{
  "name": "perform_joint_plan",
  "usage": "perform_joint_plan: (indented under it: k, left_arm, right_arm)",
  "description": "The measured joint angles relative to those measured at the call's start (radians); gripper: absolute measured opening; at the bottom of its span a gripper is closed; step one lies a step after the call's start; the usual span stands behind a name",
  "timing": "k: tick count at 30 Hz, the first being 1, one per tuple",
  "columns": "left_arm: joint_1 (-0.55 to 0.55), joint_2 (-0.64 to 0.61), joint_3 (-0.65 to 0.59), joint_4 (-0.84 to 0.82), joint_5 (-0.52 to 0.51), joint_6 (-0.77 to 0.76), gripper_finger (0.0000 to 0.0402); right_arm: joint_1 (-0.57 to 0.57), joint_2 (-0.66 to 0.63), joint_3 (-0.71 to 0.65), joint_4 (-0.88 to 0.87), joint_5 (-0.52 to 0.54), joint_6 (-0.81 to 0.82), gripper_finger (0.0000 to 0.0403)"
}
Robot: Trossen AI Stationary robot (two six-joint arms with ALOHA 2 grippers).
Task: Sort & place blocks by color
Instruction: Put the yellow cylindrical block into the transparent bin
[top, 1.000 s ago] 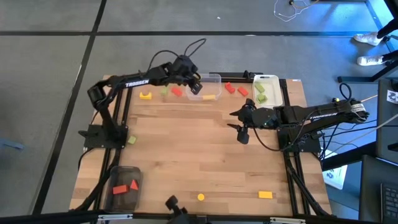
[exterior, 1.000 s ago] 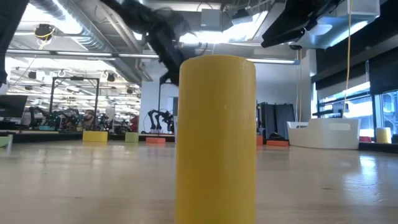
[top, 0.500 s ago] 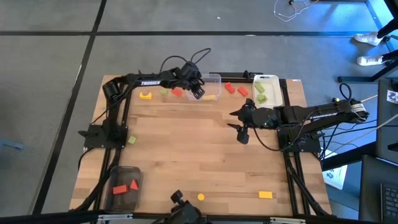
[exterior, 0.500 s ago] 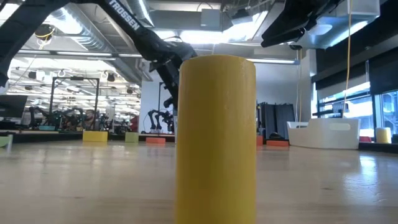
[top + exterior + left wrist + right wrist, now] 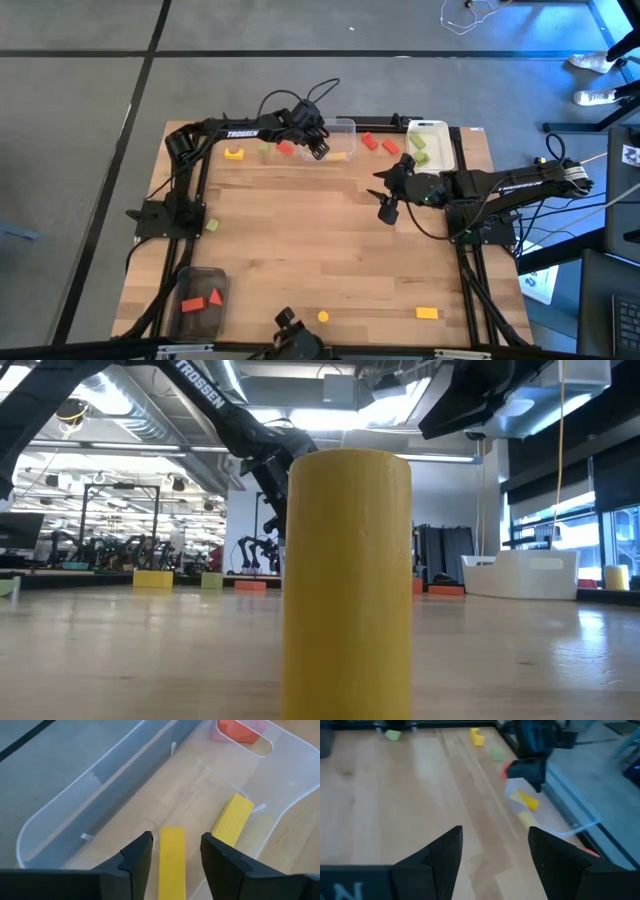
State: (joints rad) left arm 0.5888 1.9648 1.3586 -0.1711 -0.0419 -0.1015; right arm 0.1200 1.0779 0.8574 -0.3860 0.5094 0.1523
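Note:
My left gripper [image 5: 318, 148] reaches down into a clear container [image 5: 344, 125] at the table's far edge. It is open, and a yellow bar [image 5: 172, 862] lies on the container floor between its fingers with a gap on each side. A second yellow block [image 5: 232, 820] lies beside the bar. My right gripper [image 5: 384, 196] hovers open over the table's right middle, with nothing between its fingers [image 5: 435, 860]. Loose blocks lie along the far edge: a yellow arch [image 5: 234, 153], a green block [image 5: 264, 148] and red ones [image 5: 285, 148] [image 5: 370, 141].
A white container [image 5: 432, 126] at the far right holds green blocks [image 5: 420, 152]. A dark container [image 5: 186, 282] at the near left holds red blocks. A green block [image 5: 211, 226], a yellow cylinder [image 5: 322, 316] and a yellow bar [image 5: 427, 313] lie loose. The cylinder [image 5: 348, 580] blocks the low view.
My left arm has stretched out and sunk, bringing its gripper down into the clear container at the far edge, and the gripper is now opening. My right gripper has turned a little at the wrist without leaving its place.

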Motion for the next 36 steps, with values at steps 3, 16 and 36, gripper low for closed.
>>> perform_joint_plan:
  k: [3, 16, 36]
  left_arm:
    - [-0.001, -0.007, 0.000, -0.006, 0.029, 0.000, 0.0158]
    - [-0.186, -0.293, 0.001, -0.461, 0.309, 0.196, 0.0160]
    - [-0.834, -0.360, 0.003, -0.452, 0.184, -0.032, 0.0160]
  right_arm:
    - [0.000, 0.000, 0.000, -0.001, 0.021, 0.000, 0.0226]
    - [0.000, 0.000, 0.000, -0.084, -0.325, -0.025, 0.0226]
    - [0.001, 0.000, 0.000, -0.094, -0.575, -0.053, 0.0226]
